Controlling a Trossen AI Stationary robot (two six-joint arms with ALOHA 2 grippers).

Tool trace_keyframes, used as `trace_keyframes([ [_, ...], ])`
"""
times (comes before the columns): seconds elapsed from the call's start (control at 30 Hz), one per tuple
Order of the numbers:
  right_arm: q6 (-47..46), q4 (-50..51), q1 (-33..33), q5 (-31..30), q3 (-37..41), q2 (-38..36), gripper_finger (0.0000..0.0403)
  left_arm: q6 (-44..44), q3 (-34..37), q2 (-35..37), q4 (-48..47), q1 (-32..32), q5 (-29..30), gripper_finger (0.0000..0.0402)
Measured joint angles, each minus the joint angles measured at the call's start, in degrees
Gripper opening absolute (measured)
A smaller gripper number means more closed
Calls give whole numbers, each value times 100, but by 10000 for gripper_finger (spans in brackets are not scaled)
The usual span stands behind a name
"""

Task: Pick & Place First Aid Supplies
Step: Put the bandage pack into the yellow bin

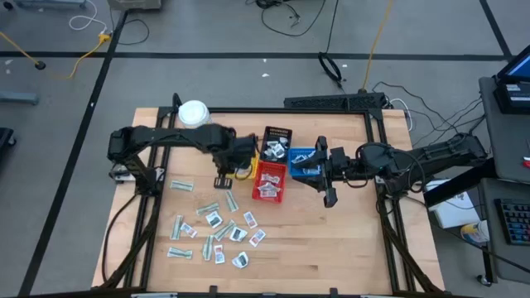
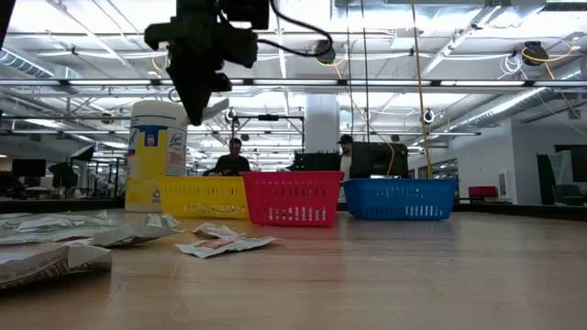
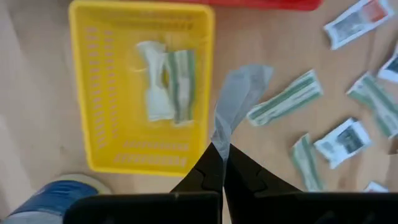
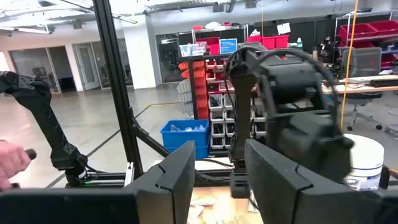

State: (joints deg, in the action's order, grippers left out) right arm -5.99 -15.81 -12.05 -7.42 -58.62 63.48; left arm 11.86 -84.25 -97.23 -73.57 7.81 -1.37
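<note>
The left gripper (image 3: 219, 149), clenched on a pale green-grey wrapper (image 3: 239, 93), hovers beside the yellow tray (image 3: 99, 87). Next it likely needs to shift over that tray and release. The right gripper (image 4: 217, 168) waits with fingers parted, empty, high above the table beside the blue tray.

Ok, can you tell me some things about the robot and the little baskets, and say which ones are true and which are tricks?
1. The left gripper is pinching a grey-green packet. True.
2. The yellow basket is empty. False: a couple of pale green packets already lie inside it.
3. The red basket sits between the yellow basket and the blue basket. True.
4. The right gripper is holding a packet. False: its fingers are apart with nothing between them.
5. Loose packets lie scattered on the wooden table. True.
6. The white jar has tipped over. False: it stands upright beside the yellow basket.
</note>
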Motion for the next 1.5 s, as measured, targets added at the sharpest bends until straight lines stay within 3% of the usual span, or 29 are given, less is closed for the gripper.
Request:
trace_keyframes([
  [0.3,501,-4,0,0,2,0,137,650,32,-17,192,878,398,0],
  [0.73,332,465,0,0,0,0,136,904,378,-1227,1199,928,340,0],
  [1.13,-230,719,0,0,0,2,133,1189,474,-1403,1509,1045,451,2],
  [1.33,-76,714,11,-25,1,15,136,1182,474,-1392,1406,1050,348,37],
  [1.5,-67,715,11,-25,-1,15,135,1027,472,-1392,1335,1061,337,91],
])
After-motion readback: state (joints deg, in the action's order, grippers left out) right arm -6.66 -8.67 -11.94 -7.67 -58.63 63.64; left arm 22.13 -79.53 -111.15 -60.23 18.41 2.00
